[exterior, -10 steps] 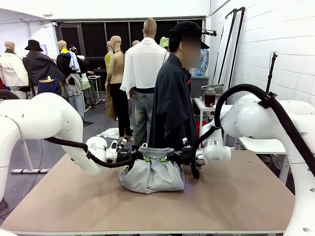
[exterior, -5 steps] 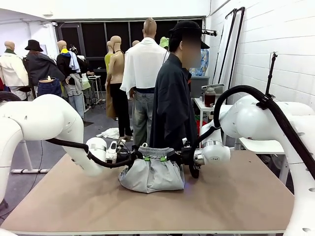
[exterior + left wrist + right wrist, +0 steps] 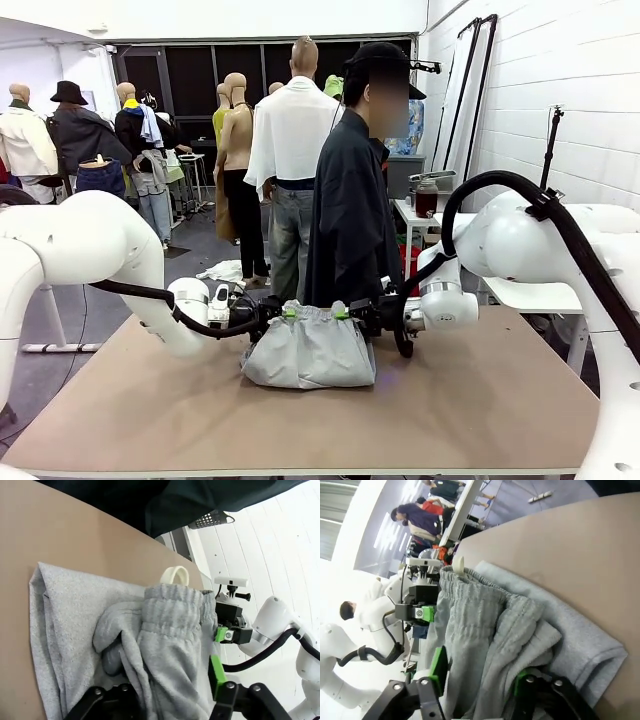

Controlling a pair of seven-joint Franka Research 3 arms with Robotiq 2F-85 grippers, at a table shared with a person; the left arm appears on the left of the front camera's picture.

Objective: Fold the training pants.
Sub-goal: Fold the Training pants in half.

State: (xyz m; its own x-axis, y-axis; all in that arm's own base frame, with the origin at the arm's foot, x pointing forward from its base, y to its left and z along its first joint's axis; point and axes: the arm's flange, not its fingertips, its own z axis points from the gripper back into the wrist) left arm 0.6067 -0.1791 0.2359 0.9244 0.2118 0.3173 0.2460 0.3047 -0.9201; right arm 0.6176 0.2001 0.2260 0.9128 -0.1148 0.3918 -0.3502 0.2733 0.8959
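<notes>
Front view: one pair of pants (image 3: 309, 347) lies folded near the table's (image 3: 480, 400) far edge, middle; the waistband is about as high as a second ago; left gripper (image 3: 279, 313) and right gripper (image 3: 349, 313) flank it. Left wrist view: jaws parted around waistband cloth, no longer pinching. Right wrist view: two jaws likewise spread, cloth loose between.

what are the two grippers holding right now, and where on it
Nothing firmly: both the left gripper and right gripper stand open around the gathered elastic waistband of the light grey jersey training pants, one at each end.
</notes>
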